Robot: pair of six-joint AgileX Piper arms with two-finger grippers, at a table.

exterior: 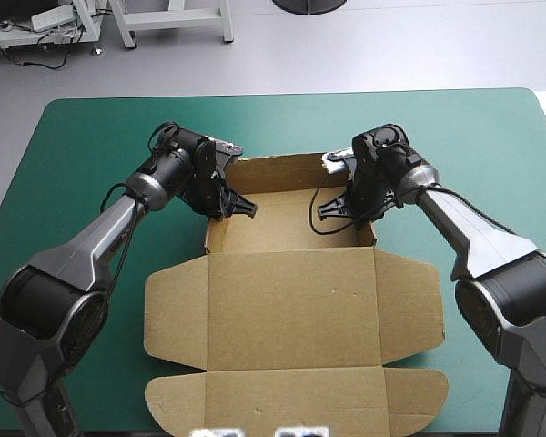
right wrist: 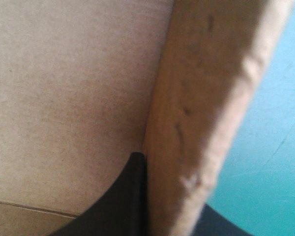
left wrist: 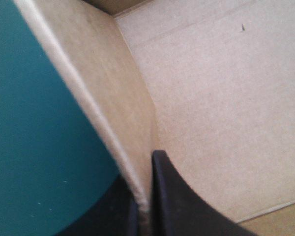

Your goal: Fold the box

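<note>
Left gripper point(exterior: 235, 206) pinches box point(exterior: 282, 228) left side wall, right gripper point(exterior: 335, 209) right side wall, each nearly closed on it. Box mid-table, walled end far; lid point(exterior: 291, 309) flat, long axis toward near edge, between both arms.

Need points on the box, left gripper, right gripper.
box point(exterior: 291, 309), high view, middle of the flat lid panel.
left gripper point(left wrist: 142, 196), left wrist view, between fingertips pinching the tray's side wall.
right gripper point(right wrist: 172, 196), right wrist view, between fingertips pinching the opposite wall.

readable text: none found.
box point(exterior: 291, 309): showed plain brown board, no print.
counter point(exterior: 91, 137): showed plain teal-green cover, no marks.
</note>
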